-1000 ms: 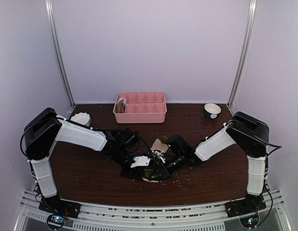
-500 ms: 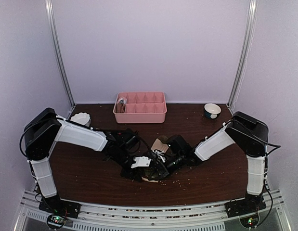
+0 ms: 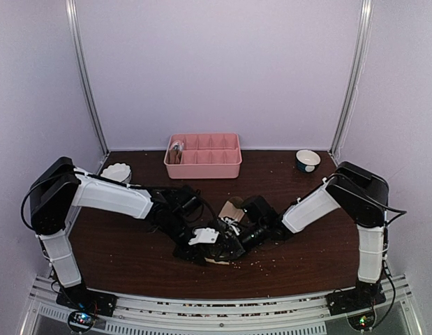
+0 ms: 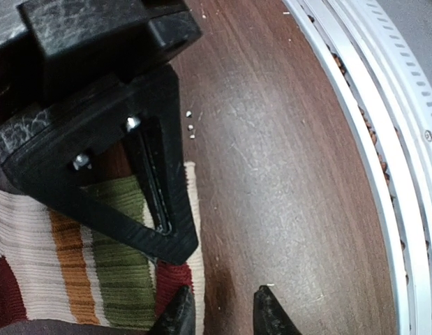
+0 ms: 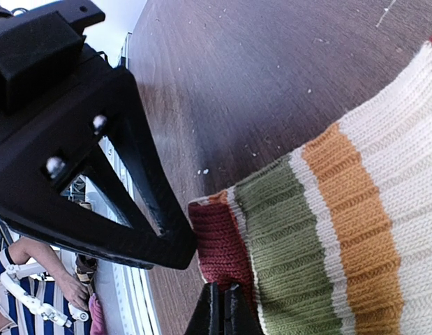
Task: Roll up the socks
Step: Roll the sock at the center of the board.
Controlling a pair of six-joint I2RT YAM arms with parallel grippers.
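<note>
Over the last second only the left arm's elbow has sagged leftward, so the striped sock point(image 5: 327, 230), lower centre of the overhead frame, looks no nearer rolled, with the left gripper point(image 4: 222, 317) narrowly parted at its edge and the right gripper point(image 5: 221, 310) closed tight by its red end.

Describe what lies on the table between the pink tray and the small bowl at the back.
Nothing: the brown table between the pink tray and the small bowl is bare, as the top external view shows.
</note>
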